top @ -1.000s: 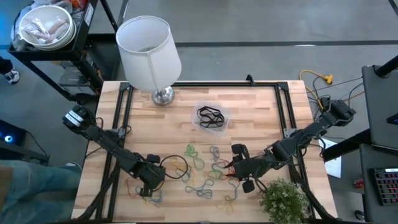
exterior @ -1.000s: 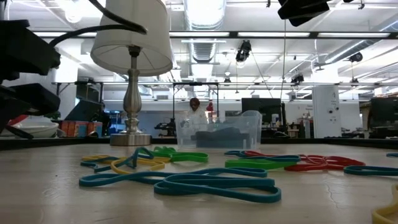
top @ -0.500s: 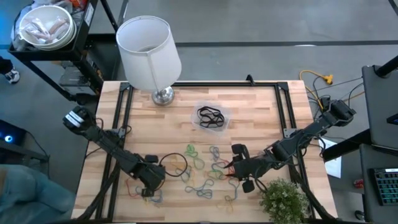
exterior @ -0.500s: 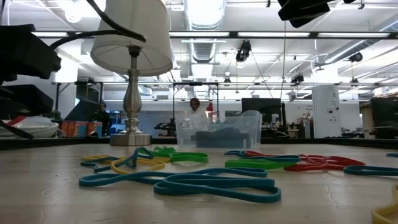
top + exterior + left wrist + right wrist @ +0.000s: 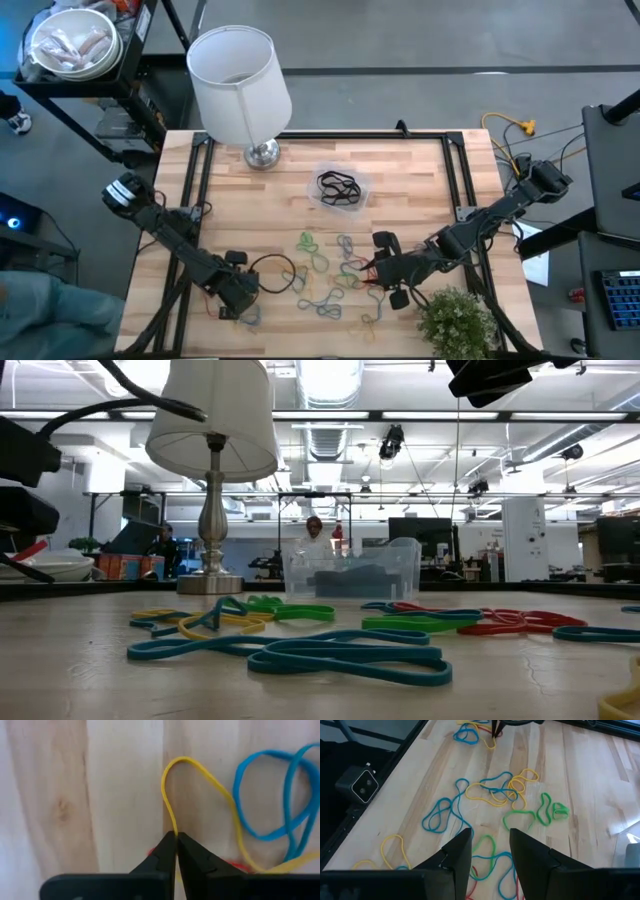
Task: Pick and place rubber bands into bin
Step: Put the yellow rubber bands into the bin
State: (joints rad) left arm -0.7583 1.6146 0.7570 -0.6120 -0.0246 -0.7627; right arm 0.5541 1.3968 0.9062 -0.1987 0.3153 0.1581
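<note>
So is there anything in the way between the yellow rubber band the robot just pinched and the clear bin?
Nothing tall that I can see. The left gripper is shut on a yellow rubber band near the table's front left. Between it and the bin lie only other loose rubber bands, flat on the wood. The lamp stands off to the side.

The light wooden table (image 5: 420,170) carries a lamp (image 5: 262,152) at upper left, a clear bin (image 5: 341,188) at centre, scattered rubber bands (image 5: 325,275) below it, and a plant (image 5: 455,320) at lower right.

left tool (image 5: 176,836) | closed from open | now pinching yellow rubber band (image 5: 172,795)
</note>
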